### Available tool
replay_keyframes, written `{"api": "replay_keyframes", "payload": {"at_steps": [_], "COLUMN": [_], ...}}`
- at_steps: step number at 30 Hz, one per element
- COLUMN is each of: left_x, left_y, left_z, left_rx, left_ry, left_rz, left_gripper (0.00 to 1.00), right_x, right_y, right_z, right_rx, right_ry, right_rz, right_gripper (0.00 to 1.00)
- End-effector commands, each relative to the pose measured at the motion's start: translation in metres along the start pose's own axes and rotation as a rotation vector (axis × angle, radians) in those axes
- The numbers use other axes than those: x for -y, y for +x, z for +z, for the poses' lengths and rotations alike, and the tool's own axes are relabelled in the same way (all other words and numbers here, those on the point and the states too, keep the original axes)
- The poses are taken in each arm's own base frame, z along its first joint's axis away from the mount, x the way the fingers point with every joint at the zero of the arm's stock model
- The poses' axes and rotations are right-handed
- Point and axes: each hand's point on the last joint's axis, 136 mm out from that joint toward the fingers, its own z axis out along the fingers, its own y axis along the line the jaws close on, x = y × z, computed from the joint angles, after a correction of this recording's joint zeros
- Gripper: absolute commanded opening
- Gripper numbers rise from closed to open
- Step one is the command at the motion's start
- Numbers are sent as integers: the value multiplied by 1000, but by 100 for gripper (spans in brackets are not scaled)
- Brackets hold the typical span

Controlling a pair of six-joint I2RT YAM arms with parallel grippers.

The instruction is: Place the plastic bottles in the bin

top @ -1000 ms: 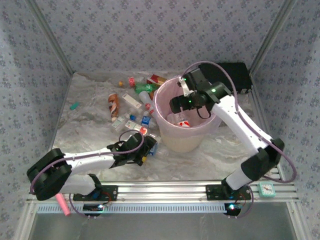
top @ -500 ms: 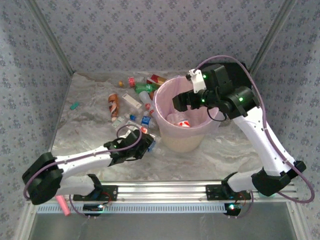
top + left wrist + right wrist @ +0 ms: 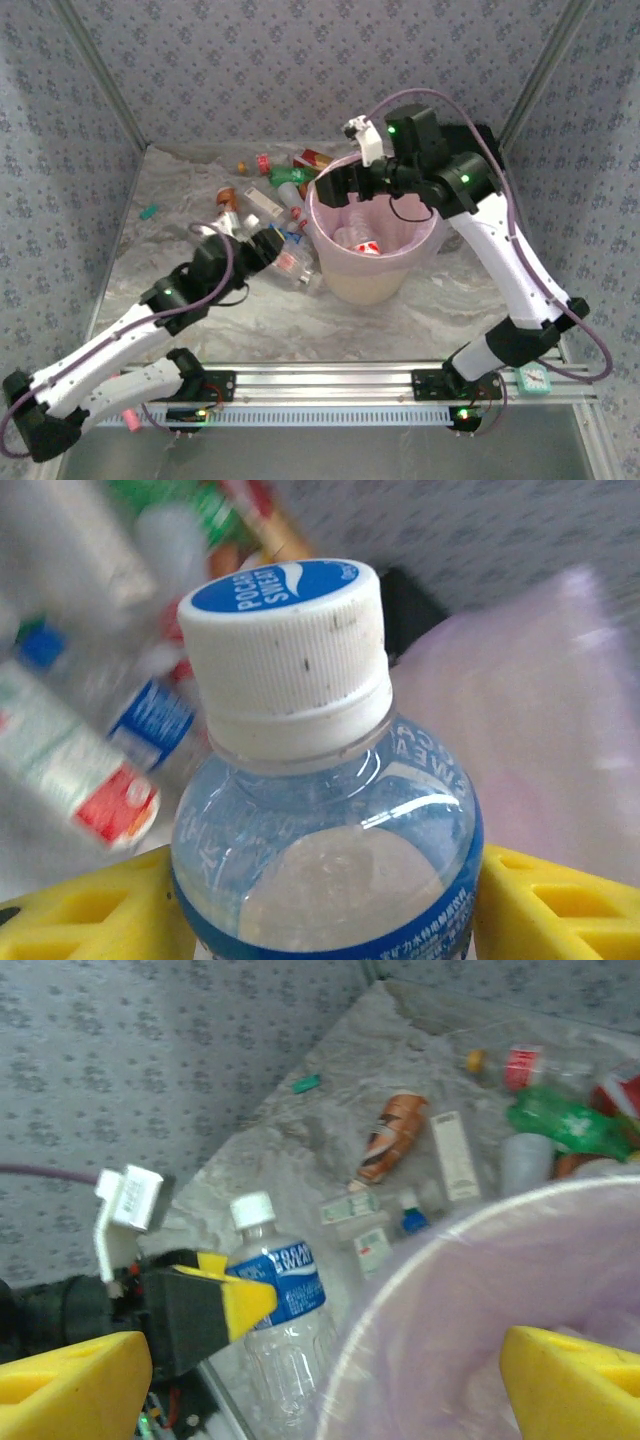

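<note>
Grip closed on the blue-labelled Pocari Sweat bottle (image 3: 320,780), the left end effector (image 3: 268,250) holds it just beside the bin's (image 3: 372,285) left wall, seemingly to carry it over the rim, where the right end effector (image 3: 335,186) hangs wide and empty.

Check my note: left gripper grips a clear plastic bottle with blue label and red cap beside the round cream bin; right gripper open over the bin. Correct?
Only the cap is wrong: the left wrist view shows it white with a blue top. The left gripper does grip the clear blue-labelled plastic bottle beside the round cream bin, right gripper open over it.
</note>
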Motion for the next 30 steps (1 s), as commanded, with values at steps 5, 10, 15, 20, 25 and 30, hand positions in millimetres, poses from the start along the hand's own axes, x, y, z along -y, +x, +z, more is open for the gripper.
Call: {"api": "replay_keyframes", "payload": {"at_steps": [5, 10, 15, 20, 25, 30], "left_x": [101, 137, 151, 160, 160, 154], "left_y": [-29, -12, -11, -18, -23, -30], "left_z": [-37, -40, -41, -41, -36, -28], "left_rx": [9, -96, -111, -82, -63, -33], "left_ry": [372, 515, 560, 564, 546, 494], "left_rz": [396, 528, 599, 625, 627, 619], "left_gripper": [64, 62, 61, 60, 61, 74], "right_x": [-47, -61, -61, -54, -45, -40], "right_y": [-16, -21, -16, -12, -15, -24], "right_z": [28, 41, 49, 54, 54, 50], "right_rx": [-23, -37, -70, -87, -70, -32], "right_ry": [-188, -286, -311, -297, -268, -253], "right_rz": [-20, -20, -8, 2, 9, 7], "right_gripper": [92, 93, 92, 77, 60, 52]}}
